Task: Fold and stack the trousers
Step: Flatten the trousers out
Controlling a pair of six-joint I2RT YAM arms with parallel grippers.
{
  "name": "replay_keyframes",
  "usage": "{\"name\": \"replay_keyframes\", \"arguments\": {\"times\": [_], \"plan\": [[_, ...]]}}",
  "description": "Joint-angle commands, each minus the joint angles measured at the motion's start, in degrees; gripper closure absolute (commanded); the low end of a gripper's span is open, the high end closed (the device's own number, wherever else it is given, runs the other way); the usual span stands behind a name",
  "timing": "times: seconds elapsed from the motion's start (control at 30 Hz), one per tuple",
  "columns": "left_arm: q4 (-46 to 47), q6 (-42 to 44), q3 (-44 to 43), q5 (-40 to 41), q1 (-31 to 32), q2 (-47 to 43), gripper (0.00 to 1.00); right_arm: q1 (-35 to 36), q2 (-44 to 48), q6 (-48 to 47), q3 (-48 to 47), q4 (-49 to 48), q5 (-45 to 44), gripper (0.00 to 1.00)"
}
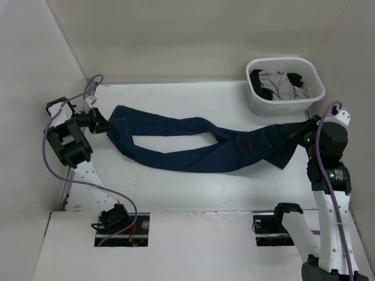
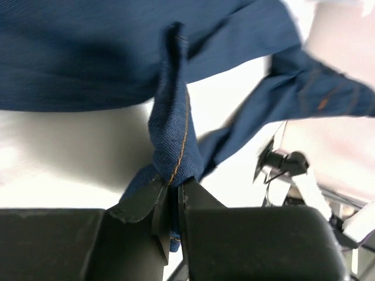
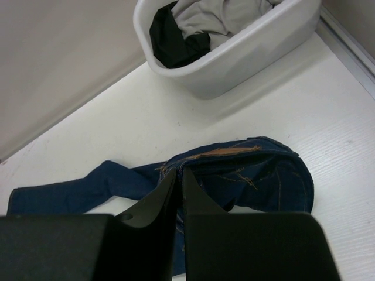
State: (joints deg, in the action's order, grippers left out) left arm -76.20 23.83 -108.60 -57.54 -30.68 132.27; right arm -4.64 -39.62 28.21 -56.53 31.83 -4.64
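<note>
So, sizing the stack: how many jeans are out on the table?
1: the jeans lie stretched between the left end effector and right end effector. The basket may hide more.

White table [image 1: 176, 190], plain pale walls [image 1: 176, 35]

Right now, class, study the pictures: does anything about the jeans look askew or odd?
Yes. The jeans, pinched between the left gripper and right gripper, are not flat: the legs bow apart into a loop and look twisted.
</note>
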Motion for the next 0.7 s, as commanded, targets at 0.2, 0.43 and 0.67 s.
{"name": "replay_keyframes", "arguments": {"times": [0.2, 0.43, 0.67], "plan": [[-9.07, -5.99, 0.49, 5.76, 0.13, -30.03, 0.99, 4.33, 2.35, -1.13, -0.77, -2.04, -4.4, 0.96], [-11.86, 0.23, 1.72, 17.17, -6.18, -29.18, 0.97, 10.56, 1.74, -4.2, -19.19, -5.36, -6.42, 1.0], [-4.94, 4.56, 5.67, 31.15, -8.75, -25.31, 0.75, 19.88, -3.53, -10.54, -39.52, -13.88, -7.23, 1.0]]}}
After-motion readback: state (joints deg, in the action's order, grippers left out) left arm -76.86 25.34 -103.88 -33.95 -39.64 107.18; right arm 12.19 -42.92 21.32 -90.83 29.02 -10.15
